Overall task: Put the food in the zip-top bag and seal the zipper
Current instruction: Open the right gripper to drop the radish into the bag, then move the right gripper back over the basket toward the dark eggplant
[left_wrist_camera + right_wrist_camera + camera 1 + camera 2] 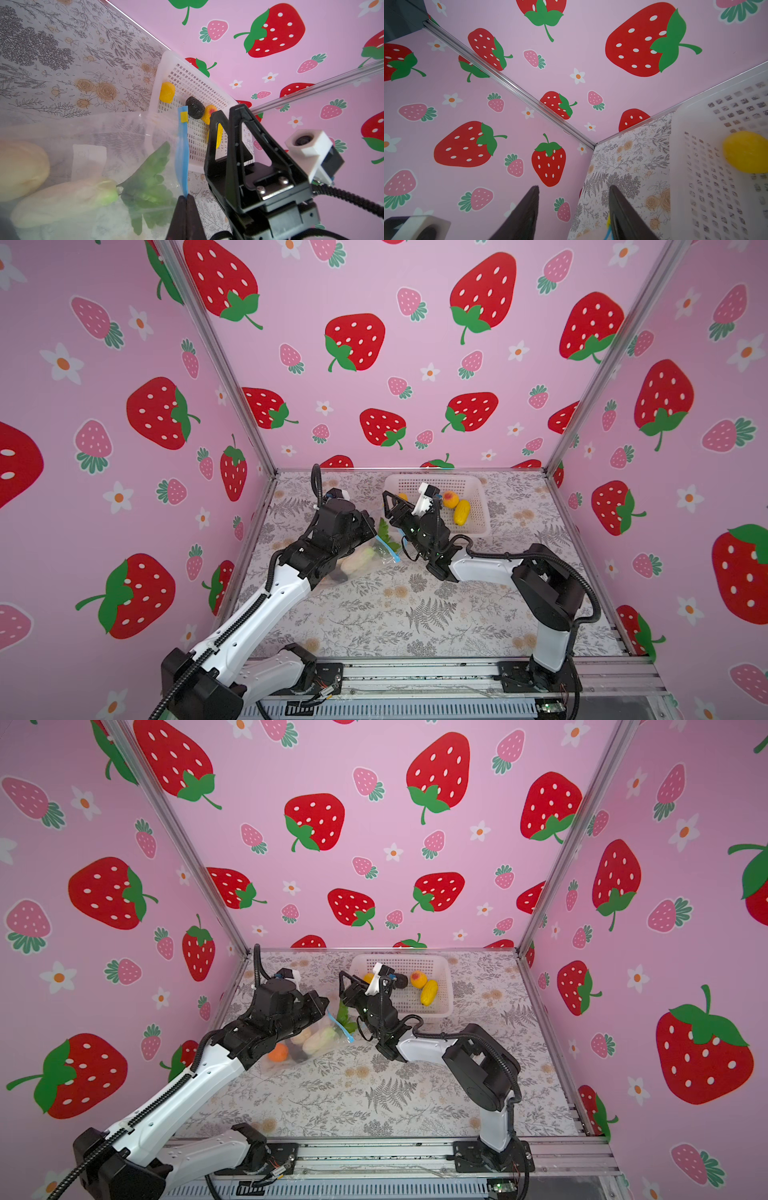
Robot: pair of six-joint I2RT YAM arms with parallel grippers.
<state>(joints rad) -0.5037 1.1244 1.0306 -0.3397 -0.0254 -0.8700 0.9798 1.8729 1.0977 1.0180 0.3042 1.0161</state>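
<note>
Left wrist view: the left gripper (pixel 185 202) has its jaws pressed together on the light-blue zipper (pixel 181 155), pinching the strip at the end away from its small yellow tab (pixel 183 117). The strip runs along the mouth edge of the clear zip-top bag (pixel 104 135). In both top views the bag lies on the floral table (pixel 415 605) left of the middle, partly hidden under the left arm's wrist. Some of the food is already inside it: cream-white pieces (pixel 20 166), green leaves (pixel 149 182) and, in a top view, an orange piece (pixel 277 1052).

The right gripper (pixel 574 193) stands with its jaws apart and nothing between them. It hangs just beside the zipper, between the bag and the white basket (pixel 478 489) at the back of the table. Inside the basket lie a yellow piece (pixel 167 92), a dark piece (pixel 195 107) and a peach-orange piece (pixel 208 116).
</note>
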